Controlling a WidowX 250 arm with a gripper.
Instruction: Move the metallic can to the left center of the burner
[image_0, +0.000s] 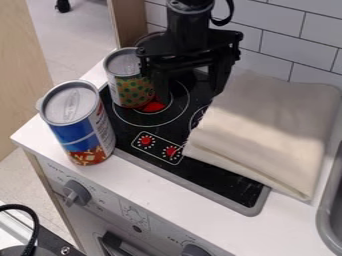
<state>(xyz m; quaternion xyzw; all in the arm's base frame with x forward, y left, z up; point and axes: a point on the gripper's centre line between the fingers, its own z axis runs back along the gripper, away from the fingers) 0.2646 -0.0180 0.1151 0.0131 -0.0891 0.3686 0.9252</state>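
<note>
The black arm (188, 24) hangs from the top, tool (190, 95) pointing down, fingers apart.

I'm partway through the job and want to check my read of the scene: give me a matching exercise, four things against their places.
Things
1. Dotted can
2. Blue-labelled can
3. Cream cloth
4. Gripper

Places
A. Folded, over the right part of the black stovetop
B. Hanging above the stovetop
C. Upright on the white counter, left of the stovetop
D. Upright at the left side of the ringed burner

Pairs: 1-D, 2-C, 3-A, 4-B
</note>
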